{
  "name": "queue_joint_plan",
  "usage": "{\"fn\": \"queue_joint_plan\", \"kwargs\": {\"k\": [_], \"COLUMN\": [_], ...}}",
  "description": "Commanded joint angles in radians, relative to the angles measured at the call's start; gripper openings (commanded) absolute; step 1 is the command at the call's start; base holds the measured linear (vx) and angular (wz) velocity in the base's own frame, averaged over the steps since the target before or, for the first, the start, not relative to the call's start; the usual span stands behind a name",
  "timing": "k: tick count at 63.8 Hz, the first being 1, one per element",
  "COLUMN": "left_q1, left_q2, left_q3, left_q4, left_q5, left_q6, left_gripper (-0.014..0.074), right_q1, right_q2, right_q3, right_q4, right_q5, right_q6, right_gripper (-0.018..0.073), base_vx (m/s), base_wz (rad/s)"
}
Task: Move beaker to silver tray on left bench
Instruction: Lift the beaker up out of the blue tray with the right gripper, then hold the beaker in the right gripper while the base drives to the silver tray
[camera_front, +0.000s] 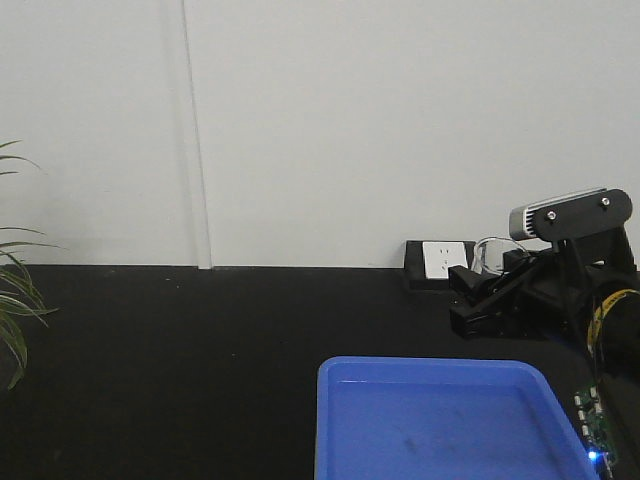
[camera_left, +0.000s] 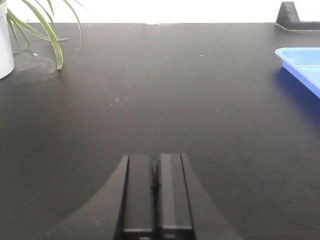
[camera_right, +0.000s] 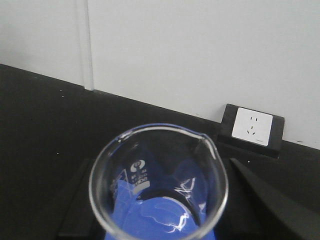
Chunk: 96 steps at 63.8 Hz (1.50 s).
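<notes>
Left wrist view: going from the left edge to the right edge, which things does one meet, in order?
Potted plant → left gripper → blue tray. The black block at the top right sits above the tray's span, so it is left out.

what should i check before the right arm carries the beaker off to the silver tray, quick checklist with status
1. Beaker held by right pincer: ok, gripped on both sides.
2. Beaker upright and empty: ok.
3. Silver tray located: not ok, no view shows it.
4. Left pincer out of the way: ok, shut, low over bare bench.
5. Clearance above blue tray: cannot tell.
6. Plant at the bench's left end clear of the route: cannot tell.
</notes>
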Motion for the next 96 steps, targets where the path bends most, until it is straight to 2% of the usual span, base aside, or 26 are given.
{"fn": "queue_joint_plan", "kwargs": {"k": [1, 96], "left_q1": [0.002, 0.002], "left_q2": [-0.007, -0.007], "left_q3": [0.018, 0.018], "left_q4": [-0.005, -0.005], "left_q5": [-0.083, -0.083], "left_q6": [0.000, 0.000], "left_gripper": [0.0001, 0.0001], "right_q1": [0.001, -0.001], "right_q2": [-0.030, -0.030], "right_q3": [-0.036, -0.036], "right_q4": [-0.006, -0.006], "right_q5": [-0.035, -0.035], "right_q6": [0.003, 0.003], "right_gripper": [-0.0014, -0.0014], "base_vx": [0.00, -0.02], "base_wz": [0.00, 0.01]}}
